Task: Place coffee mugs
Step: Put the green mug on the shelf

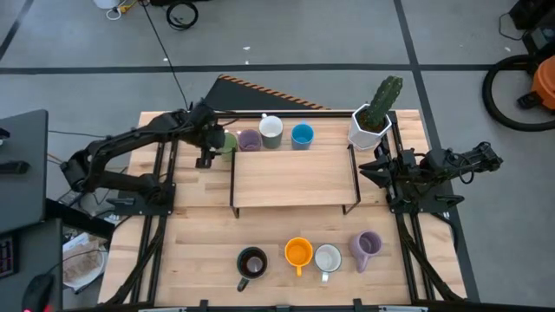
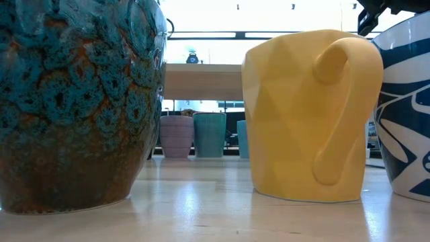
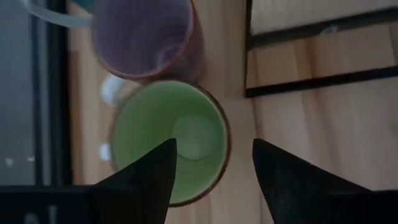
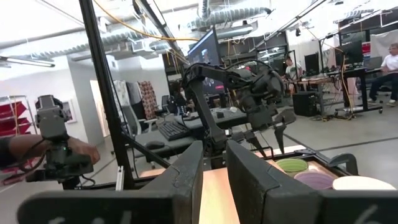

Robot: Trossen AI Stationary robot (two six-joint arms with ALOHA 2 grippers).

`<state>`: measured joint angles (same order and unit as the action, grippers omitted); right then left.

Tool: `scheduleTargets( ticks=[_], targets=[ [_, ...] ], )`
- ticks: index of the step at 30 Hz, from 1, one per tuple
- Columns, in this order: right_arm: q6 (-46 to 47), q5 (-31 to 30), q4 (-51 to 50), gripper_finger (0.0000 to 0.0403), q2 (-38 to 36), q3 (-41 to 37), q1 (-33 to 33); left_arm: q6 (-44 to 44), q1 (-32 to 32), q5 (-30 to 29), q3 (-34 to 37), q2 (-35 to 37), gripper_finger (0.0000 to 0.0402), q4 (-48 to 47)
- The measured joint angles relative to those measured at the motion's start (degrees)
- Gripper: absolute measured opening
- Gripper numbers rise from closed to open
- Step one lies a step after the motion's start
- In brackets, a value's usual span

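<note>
Four mugs stand in a row at the table's far side: green mug [image 1: 227,142], lavender mug [image 1: 249,139], white mug [image 1: 271,130], blue mug [image 1: 302,135]. Near the front edge stand a dark mug [image 1: 251,263], an orange mug [image 1: 298,252], a white mug [image 1: 328,257] and a lavender mug [image 1: 367,246]. My left gripper [image 1: 205,156] is open over the green mug [image 3: 168,137]: one finger is above its opening, the other outside its rim. My right gripper [image 1: 368,166] waits at the table's right side, fingers a narrow gap apart [image 4: 214,146].
A wooden shelf on a black metal frame [image 1: 295,178] stands mid-table, just in front of the far row. A white pot with a cactus [image 1: 371,123] sits at the far right corner. Bare wood lies between the shelf and the near row. People show in the room beyond.
</note>
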<state>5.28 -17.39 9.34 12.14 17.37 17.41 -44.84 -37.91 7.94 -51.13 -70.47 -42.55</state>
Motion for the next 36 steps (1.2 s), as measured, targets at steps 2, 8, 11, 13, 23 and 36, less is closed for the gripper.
scheduleTargets(
  ticks=[2, 8, 11, 13, 23, 36],
  targets=[
    [-0.3, 0.0, 0.0, 0.0077, 0.0, 0.0, 0.0, 0.0, -0.5, 0.3, 0.0, -1.2, 0.0212, -0.3],
    [-0.3, 0.7, 0.4, 0.0077, 0.2, 0.0, 0.0, 0.0, -0.4, 0.3, 0.0, -6.3, 0.0211, 0.0],
    [-0.4, 0.8, 0.9, 0.0077, 0.2, 0.0, 0.0, 0.0, -0.6, -0.6, 0.0, -8.1, 0.0211, 0.3],
    [-0.6, 0.8, 1.1, 0.0077, 0.2, 0.0, 0.0, 0.3, -0.6, -0.8, 0.0, -9.3, 0.0210, 0.7],
    [-0.9, 1.0, 1.3, 0.0077, 0.2, 0.0, 0.0, 2.2, -0.6, -1.2, 0.0, -12.1, 0.0195, 1.7],
    [-0.9, 1.0, 1.3, 0.0077, 0.2, 0.0, 0.0, 3.3, -0.6, -3.8, 0.0, -12.1, 0.0090, 0.8]
  ],
)
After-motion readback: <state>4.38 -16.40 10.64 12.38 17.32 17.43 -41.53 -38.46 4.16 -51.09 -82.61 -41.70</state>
